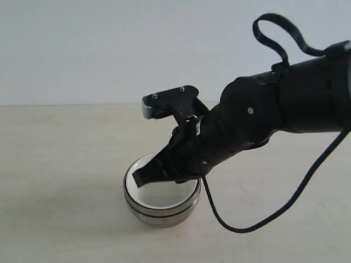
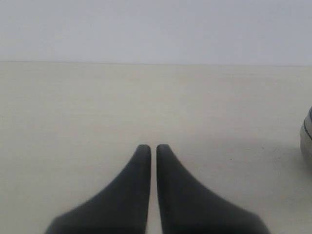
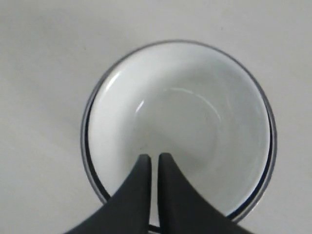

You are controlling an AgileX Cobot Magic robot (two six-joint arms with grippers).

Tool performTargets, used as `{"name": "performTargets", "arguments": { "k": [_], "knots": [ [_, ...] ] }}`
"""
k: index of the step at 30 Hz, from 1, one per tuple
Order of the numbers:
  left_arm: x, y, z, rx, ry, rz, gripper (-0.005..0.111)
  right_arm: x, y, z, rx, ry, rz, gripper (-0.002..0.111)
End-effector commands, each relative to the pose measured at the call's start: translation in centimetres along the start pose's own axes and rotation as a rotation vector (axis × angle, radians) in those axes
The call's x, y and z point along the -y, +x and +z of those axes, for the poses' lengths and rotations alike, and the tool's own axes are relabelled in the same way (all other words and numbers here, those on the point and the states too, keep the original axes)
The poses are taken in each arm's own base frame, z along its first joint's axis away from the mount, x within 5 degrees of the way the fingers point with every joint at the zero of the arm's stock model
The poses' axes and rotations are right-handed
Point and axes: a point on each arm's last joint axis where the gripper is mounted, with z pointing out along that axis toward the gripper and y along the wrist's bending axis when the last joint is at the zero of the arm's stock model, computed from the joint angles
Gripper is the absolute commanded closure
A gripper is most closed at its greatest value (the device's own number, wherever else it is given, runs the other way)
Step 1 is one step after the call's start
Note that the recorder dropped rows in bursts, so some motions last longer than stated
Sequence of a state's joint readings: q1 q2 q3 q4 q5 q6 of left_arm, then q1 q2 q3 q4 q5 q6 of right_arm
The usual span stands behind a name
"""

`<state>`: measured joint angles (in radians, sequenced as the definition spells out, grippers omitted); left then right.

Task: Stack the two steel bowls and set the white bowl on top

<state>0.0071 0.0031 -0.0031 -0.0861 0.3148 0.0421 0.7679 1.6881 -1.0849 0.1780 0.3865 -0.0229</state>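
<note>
The two steel bowls sit nested on the table, a dark seam showing between their rims. The white bowl rests inside them on top. In the right wrist view the white bowl fills the steel rim. My right gripper hovers just over the white bowl's near edge; its fingers are shut, with nothing between them. My left gripper is shut and empty, high over bare table, and it does not appear in the exterior view. A steel bowl edge shows off to its side.
The right arm and its black cable hang over the table to the right of the bowls. The pale tabletop meets a plain wall behind.
</note>
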Motion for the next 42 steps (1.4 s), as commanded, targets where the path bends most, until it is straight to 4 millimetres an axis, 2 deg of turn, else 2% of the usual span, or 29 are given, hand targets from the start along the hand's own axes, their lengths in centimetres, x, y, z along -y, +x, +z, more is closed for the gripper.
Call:
{"name": "performTargets", "arguments": {
  "k": [1,6,9,16,22,27,34,42],
  "knots": [
    [0.0,0.0,0.0,0.007,0.005,-0.004,0.103,-0.2,-1.0,-0.9,0.092,-0.017,0.038,0.108],
    [0.0,0.0,0.0,0.007,0.005,-0.004,0.103,-0.2,-1.1,-0.9,0.095,-0.016,0.024,0.108],
    [0.0,0.0,0.0,0.007,0.005,-0.004,0.103,-0.3,-1.3,-1.8,0.114,-0.019,0.021,0.108],
    [0.0,0.0,0.0,0.007,0.005,-0.004,0.103,-0.7,-1.9,-6.9,0.166,-0.026,-0.028,0.108],
    [0.0,0.0,0.0,0.007,0.005,-0.004,0.103,-1.0,-1.5,-12.3,0.270,-0.035,-0.052,0.108],
    [0.0,0.0,0.0,0.007,0.005,-0.004,0.103,-1.0,0.2,-16.1,0.362,-0.036,-0.064,0.108],
    [0.0,0.0,0.0,0.007,0.005,-0.004,0.103,-0.7,3.2,-20.2,0.511,-0.028,-0.097,0.108],
    [0.0,0.0,0.0,0.007,0.005,-0.004,0.103,-0.2,7.4,-23.0,0.607,-0.026,-0.111,0.108]
  ]
}}
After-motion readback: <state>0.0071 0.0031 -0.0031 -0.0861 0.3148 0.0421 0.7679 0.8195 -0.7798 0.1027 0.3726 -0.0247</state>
